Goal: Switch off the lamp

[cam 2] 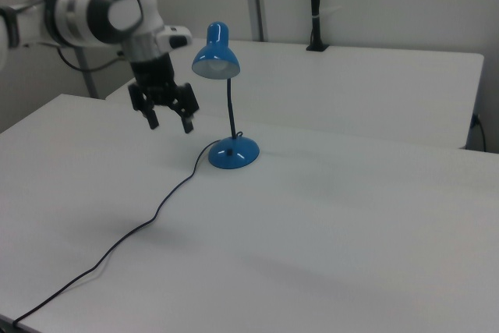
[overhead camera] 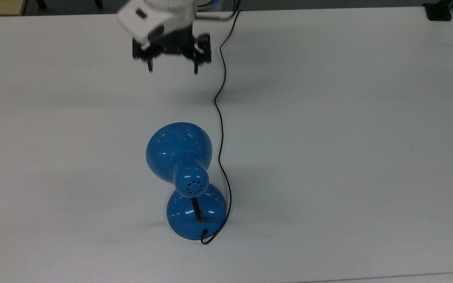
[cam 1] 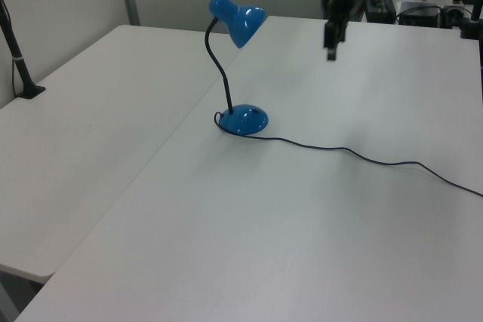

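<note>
The blue lamp (overhead camera: 179, 151) stands on the white table (overhead camera: 348, 137), its shade (cam 1: 240, 22) bent over on a black gooseneck above the round base (cam 1: 244, 119). In the right view the lamp (cam 2: 216, 60) casts no visible glow on the table. Its thin black cord (overhead camera: 220, 118) leaves the base and runs toward the top view's upper edge. My gripper (overhead camera: 172, 67) hangs open and empty in the air, well away from the lamp, near the top view's upper edge. It is high to the left view's right of the shade (cam 1: 330, 44) and to the right view's left of the lamp (cam 2: 170, 122).
The cord (cam 1: 362, 157) trails across the table to the left view's right edge. A black post (cam 1: 19, 58) is clamped to the neighbouring table, also seen as a post (cam 2: 314, 5) behind the lamp in the right view. A seam (cam 1: 181, 122) separates the two tables.
</note>
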You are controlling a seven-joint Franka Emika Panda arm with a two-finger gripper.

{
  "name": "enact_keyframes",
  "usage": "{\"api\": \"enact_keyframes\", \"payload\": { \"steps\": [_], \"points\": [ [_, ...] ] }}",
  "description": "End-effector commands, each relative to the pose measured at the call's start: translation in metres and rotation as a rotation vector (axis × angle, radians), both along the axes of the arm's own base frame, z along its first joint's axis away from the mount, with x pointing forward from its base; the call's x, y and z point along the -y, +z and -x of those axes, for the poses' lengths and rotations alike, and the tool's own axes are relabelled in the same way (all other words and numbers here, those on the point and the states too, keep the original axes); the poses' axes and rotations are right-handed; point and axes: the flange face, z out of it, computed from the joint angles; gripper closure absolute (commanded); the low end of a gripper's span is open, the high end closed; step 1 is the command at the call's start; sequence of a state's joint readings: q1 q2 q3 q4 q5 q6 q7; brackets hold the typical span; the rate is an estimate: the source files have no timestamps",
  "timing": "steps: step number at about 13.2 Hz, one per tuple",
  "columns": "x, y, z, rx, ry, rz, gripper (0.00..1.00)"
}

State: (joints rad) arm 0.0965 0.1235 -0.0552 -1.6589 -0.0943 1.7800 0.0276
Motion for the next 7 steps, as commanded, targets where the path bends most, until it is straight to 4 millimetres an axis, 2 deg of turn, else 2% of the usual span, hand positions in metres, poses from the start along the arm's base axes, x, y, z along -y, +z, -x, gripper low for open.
{"api": "enact_keyframes", "payload": {
  "steps": [1, 4, 7],
  "points": [
    [0.003, 0.048, 0.044, -0.003, -0.026, -0.003, 0.00],
    [0.004, 0.060, 0.042, 0.057, -0.033, -0.049, 0.00],
    [0.003, 0.058, 0.042, 0.053, -0.036, -0.046, 0.00]
  ]
}}
